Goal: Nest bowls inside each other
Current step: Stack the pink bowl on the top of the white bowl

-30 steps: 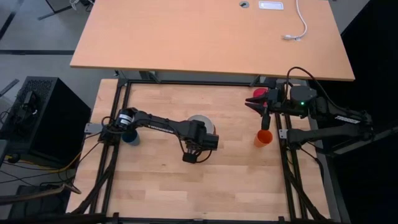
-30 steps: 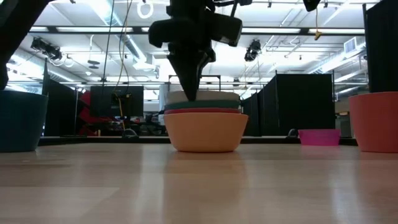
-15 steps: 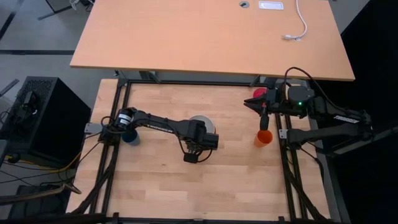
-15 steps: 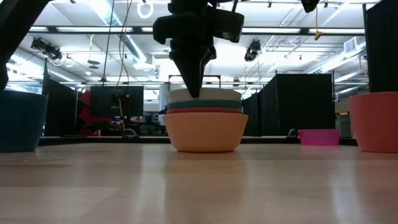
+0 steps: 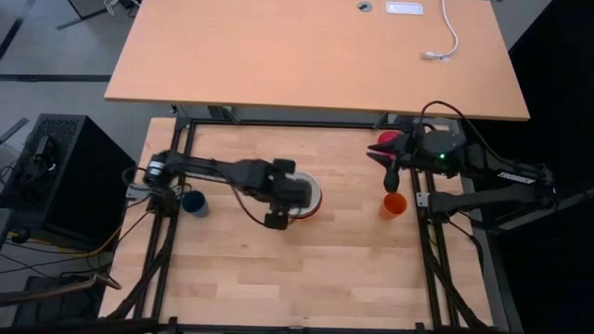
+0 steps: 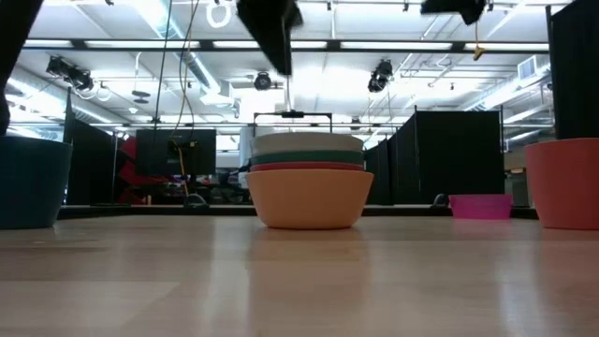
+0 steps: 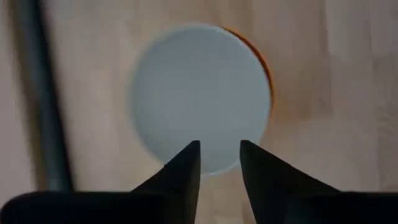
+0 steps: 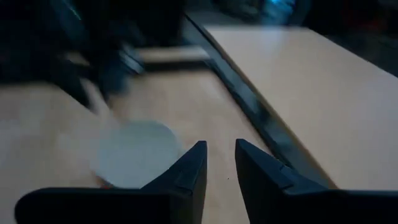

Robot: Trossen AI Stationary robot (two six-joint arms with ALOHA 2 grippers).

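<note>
A stack of bowls (image 6: pixel 307 183) stands mid-table on the orange bowl's base (image 6: pixel 309 198). Red (image 6: pixel 307 167), teal (image 6: pixel 307 157) and white (image 6: pixel 307 143) bowls are nested in it. My left gripper (image 7: pixel 219 149) hangs open above the stack's near-left rim (image 5: pixel 311 199), touching nothing. The white bowl's inside (image 7: pixel 202 93) shows below its fingers. A magenta bowl (image 6: pixel 480 205) sits alone at the far right (image 5: pixel 385 144). My right gripper (image 8: pixel 219 152) waits open above the table beside it (image 5: pixel 393 174).
An orange cup (image 5: pixel 393 205) stands just near of my right gripper. A dark blue cup (image 5: pixel 195 202) stands at the table's left, by the left arm's base. Bare wood lies across the near half of the table (image 5: pixel 306 278).
My left gripper has risen from the white bowl's rim, well clear of the stack, and drawn slightly toward the table's far-left. The stack has stayed in place.
</note>
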